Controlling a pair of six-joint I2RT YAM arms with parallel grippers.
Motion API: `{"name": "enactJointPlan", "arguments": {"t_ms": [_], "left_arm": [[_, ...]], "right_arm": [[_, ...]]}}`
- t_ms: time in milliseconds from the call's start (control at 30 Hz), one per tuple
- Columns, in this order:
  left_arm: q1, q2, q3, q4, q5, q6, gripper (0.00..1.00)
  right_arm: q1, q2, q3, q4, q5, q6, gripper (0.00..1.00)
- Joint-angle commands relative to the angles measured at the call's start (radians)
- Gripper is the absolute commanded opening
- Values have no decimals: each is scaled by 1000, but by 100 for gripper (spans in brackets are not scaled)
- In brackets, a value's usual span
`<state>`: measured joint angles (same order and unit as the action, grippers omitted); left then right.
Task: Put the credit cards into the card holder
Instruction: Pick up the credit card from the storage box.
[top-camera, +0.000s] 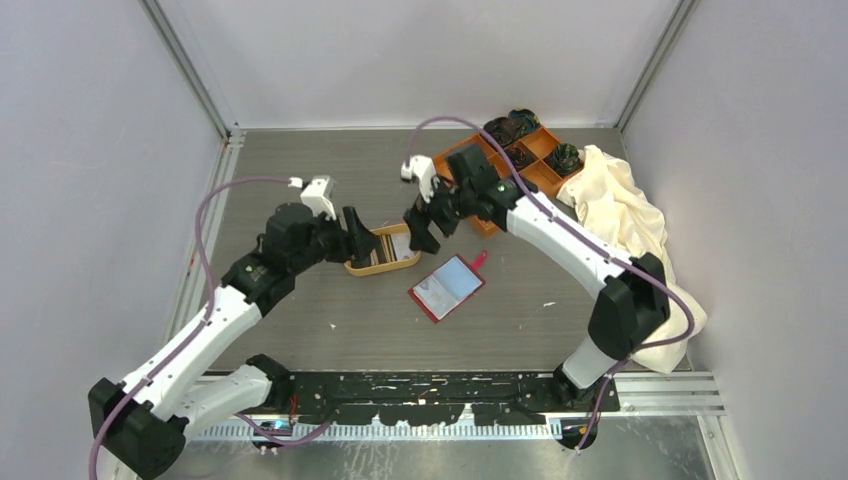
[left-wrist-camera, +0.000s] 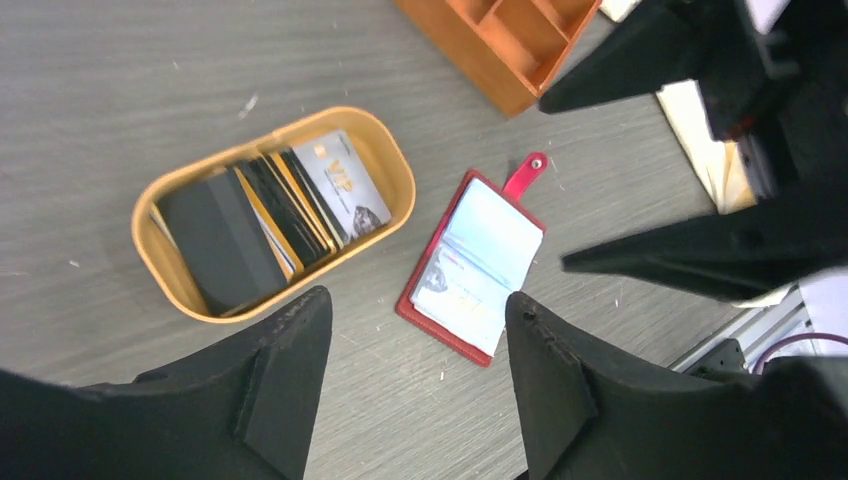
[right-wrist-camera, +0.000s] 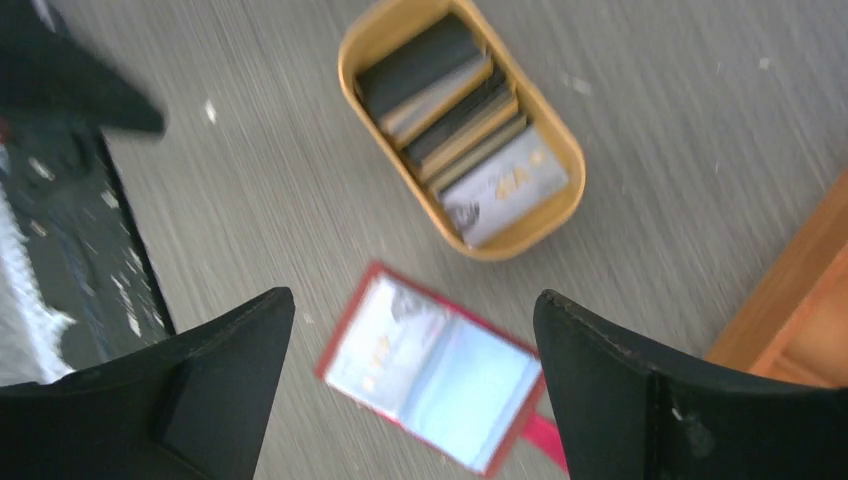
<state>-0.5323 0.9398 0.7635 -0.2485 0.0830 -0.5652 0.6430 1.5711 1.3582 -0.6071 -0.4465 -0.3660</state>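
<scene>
The card holder (top-camera: 447, 287) lies open on the table, red with a pale blue lining and its snap tab pointing away (left-wrist-camera: 475, 265) (right-wrist-camera: 430, 370). The credit cards (left-wrist-camera: 270, 215) stand packed in an oval tan dish (top-camera: 400, 266), black, tan and one grey card (right-wrist-camera: 505, 185). My left gripper (top-camera: 362, 238) hangs open at the dish's left end, above it, nothing between its fingers (left-wrist-camera: 418, 298). Also open and empty, my right gripper (top-camera: 424, 235) hovers over the dish's right end and the holder (right-wrist-camera: 412, 297). Its fingers (left-wrist-camera: 700, 255) show at the right of the left wrist view.
An orange compartment tray (top-camera: 510, 160) with dark items stands at the back right, next to a crumpled cream cloth (top-camera: 620, 220). The tray's corner (right-wrist-camera: 790, 320) is close to the right gripper. A metal rail (top-camera: 450, 390) runs along the near edge.
</scene>
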Motion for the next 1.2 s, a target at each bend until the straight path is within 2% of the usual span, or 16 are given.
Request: {"name": "enactJointPlan", "arguments": {"t_ms": [0,133,200,300,400,533,767,800,933,1167], "left_arm": [[14,26,222,-267,-3,181,66],[15,57,323,-413,-105,321,71],[18,62,310,-428,-186,385,76],[20,48,235,-382,-293,444,77],[31,41,220,-388,-240,449,77],[52,-1,183,-369,-258,450,76],[63,17,180,-373,-227,456,73],[67,18,179,-372,-221,456,73],[77,16,177,-371,-205,455,72],[82,24,177,-369,-185,453,71]], "right_arm": [[-23,154,199,26,-214,300,90],[-24,295,294,102,-175,533,78],[-23,360,331,103,-158,593,73],[-19,420,343,123,-128,651,70],[-11,465,352,135,-65,698,69],[-5,530,383,135,-48,780,66],[15,620,423,126,-9,820,57],[15,631,428,123,-4,821,54],[16,670,452,107,12,822,52],[25,701,449,131,-57,836,53]]}}
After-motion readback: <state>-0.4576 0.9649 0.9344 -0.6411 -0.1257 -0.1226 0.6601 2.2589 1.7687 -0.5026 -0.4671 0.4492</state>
